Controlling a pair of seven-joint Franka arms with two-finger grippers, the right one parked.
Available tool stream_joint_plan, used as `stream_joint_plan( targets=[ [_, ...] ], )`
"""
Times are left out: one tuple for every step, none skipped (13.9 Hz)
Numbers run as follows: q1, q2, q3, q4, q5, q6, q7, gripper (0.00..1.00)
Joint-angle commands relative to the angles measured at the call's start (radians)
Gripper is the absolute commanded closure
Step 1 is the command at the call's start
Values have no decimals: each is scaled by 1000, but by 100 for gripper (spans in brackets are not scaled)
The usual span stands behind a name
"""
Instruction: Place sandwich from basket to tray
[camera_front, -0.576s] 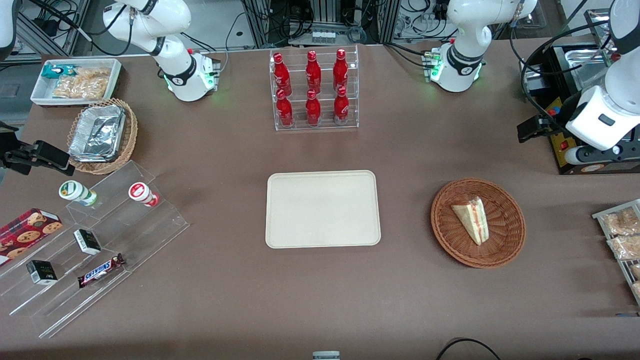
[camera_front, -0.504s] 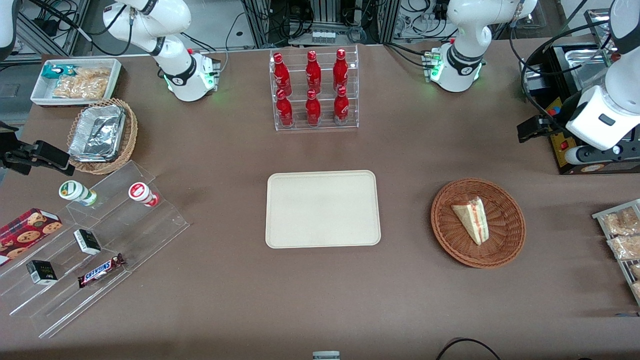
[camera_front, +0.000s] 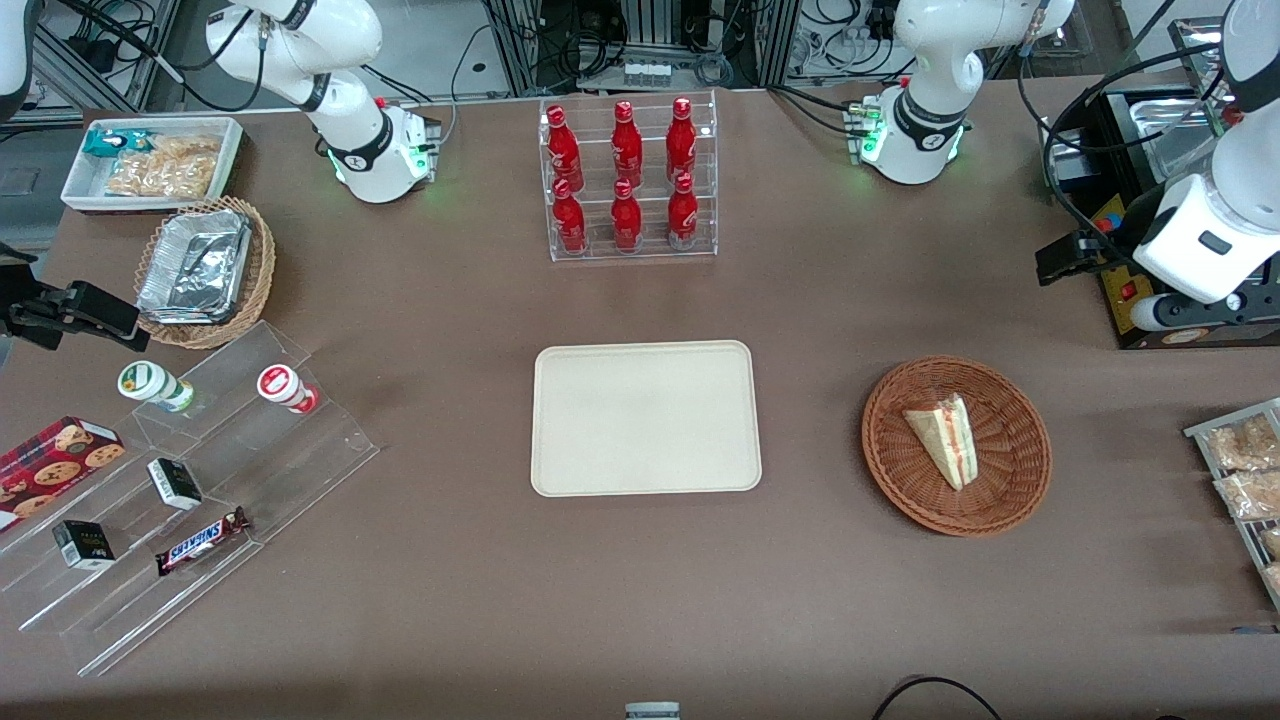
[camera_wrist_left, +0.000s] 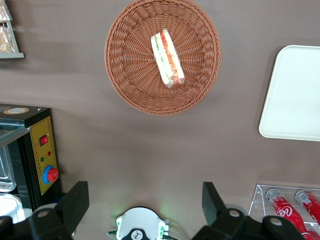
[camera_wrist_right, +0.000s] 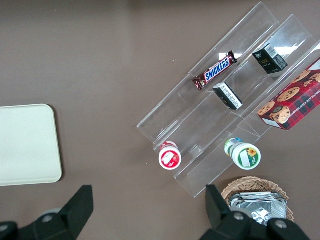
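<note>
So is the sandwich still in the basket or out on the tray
In the basket: the sandwich lies inside; the tray is bare. The open gripper is away, holding nothing.

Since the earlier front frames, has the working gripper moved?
No: the open gripper is still away from the basket, which holds the sandwich, and hangs above the table, farther from the camera.
</note>
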Motion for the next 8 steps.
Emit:
stream_joint_plan(
  targets=[
    [1,48,-1,12,10,-25,-9,0],
    [4,73,1,12,10,-19,-10,0],
    [11,103,5,6,12,-9,-16,0],
    [13,126,5,-14,12,29,-22,0],
    [13,136,5,-64,12,90,-32,0],
    [15,144,5,-118,12,142,-48,0],
    [15,157,5,-162,12,193,-62,0],
    [15,171,5,-199,12,245,-81,0]
  ],
)
